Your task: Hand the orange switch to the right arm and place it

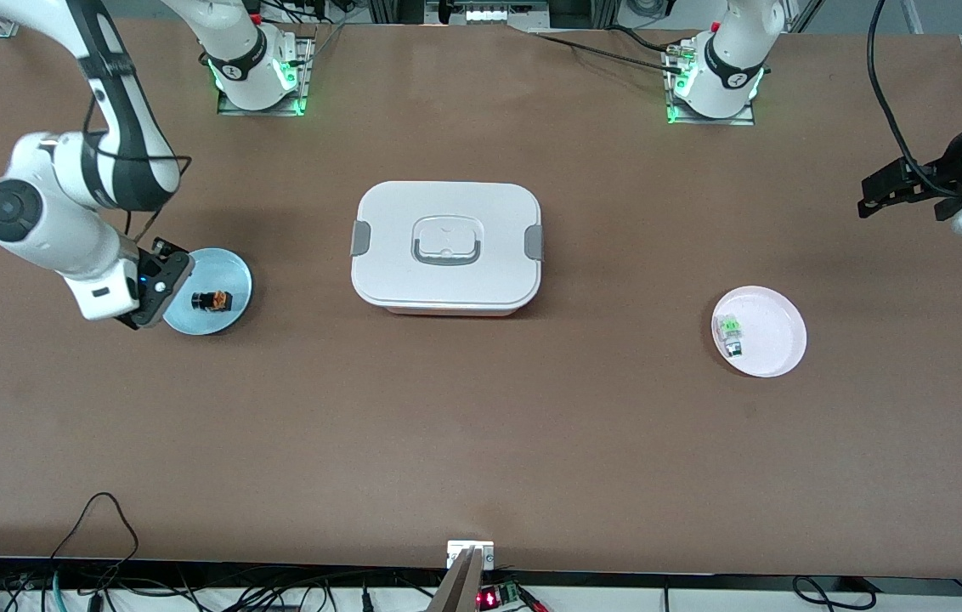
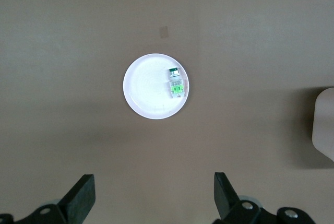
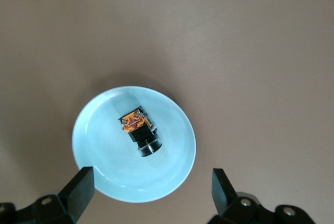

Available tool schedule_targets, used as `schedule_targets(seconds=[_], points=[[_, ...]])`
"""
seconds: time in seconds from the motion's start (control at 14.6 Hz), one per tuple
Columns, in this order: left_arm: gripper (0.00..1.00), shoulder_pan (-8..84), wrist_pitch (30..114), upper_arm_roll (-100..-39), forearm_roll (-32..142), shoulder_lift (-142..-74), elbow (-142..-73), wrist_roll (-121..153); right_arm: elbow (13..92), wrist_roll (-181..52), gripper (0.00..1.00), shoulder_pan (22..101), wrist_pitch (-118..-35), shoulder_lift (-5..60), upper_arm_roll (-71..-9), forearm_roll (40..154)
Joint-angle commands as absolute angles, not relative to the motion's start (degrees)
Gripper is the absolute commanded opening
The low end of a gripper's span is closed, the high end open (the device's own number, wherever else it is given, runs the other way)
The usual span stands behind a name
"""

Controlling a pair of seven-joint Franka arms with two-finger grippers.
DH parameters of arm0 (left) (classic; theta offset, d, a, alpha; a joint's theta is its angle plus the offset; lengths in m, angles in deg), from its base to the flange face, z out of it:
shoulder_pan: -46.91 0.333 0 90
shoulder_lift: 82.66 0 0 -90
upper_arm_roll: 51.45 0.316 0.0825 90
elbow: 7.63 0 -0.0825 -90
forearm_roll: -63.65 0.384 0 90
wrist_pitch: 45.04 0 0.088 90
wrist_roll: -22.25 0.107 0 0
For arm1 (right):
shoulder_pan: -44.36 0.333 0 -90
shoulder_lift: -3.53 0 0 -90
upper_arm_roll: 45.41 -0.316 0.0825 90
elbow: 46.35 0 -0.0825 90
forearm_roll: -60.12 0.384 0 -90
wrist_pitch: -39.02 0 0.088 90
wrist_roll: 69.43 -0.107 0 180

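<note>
The orange switch (image 1: 211, 299) lies on its side on a light blue plate (image 1: 234, 268) toward the right arm's end of the table. In the right wrist view the switch (image 3: 140, 130) rests near the middle of that plate (image 3: 99, 151), black barrel and orange section both showing. My right gripper (image 1: 160, 287) hovers over the plate's edge, open and empty, its jaws wide apart above the plate rim (image 3: 151, 182). My left gripper (image 1: 876, 195) waits up in the air at the left arm's end of the table, open and empty (image 2: 154, 185).
A white lidded box (image 1: 447, 246) with grey latches stands mid-table; its corner shows in the left wrist view (image 2: 324, 125). A pale pink plate (image 1: 774, 336) holds a green switch (image 1: 731, 331) toward the left arm's end, also in the left wrist view (image 2: 146, 91), (image 2: 176, 83).
</note>
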State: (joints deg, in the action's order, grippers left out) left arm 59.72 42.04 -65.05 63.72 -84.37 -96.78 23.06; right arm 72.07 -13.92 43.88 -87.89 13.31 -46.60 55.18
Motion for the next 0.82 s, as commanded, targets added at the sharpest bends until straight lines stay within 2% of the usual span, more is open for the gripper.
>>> schedule_targets(seconds=[0.0, 0.34, 0.76], points=[[1.00, 59.74, 43.72, -64.46, 62.43, -83.80, -98.07, 25.07, 70.03, -27.80, 1.00, 43.57, -79.24, 7.42, -48.22, 55.02], [1.00, 59.65, 45.22, -64.46, 62.95, -83.80, -97.81, 24.98, 56.59, -53.39, 1.00, 43.57, -58.23, 5.56, -50.68, 55.28], [1.00, 59.48, 44.69, -65.25, 62.95, -83.80, -97.19, 24.71, 42.18, -68.44, 1.00, 43.56, -42.67, 6.34, -50.51, 55.54]])
